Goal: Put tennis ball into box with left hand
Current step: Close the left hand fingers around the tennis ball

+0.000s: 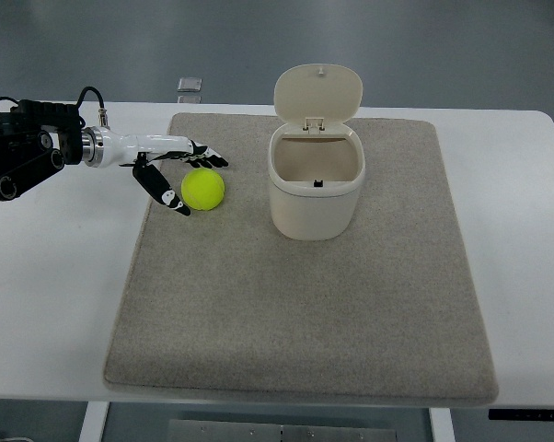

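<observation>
A yellow-green tennis ball lies on the grey mat, left of a cream box whose hinged lid stands up at the back. My left hand reaches in from the left at the ball. Its fingers stretch over the ball's top-left and the thumb sits at its lower left. The fingers are spread around the ball without closing on it. The box's inside looks empty.
The mat covers most of a white table. A small grey square object lies at the table's far edge behind the mat. The black forearm of the left arm hangs over the table's left side.
</observation>
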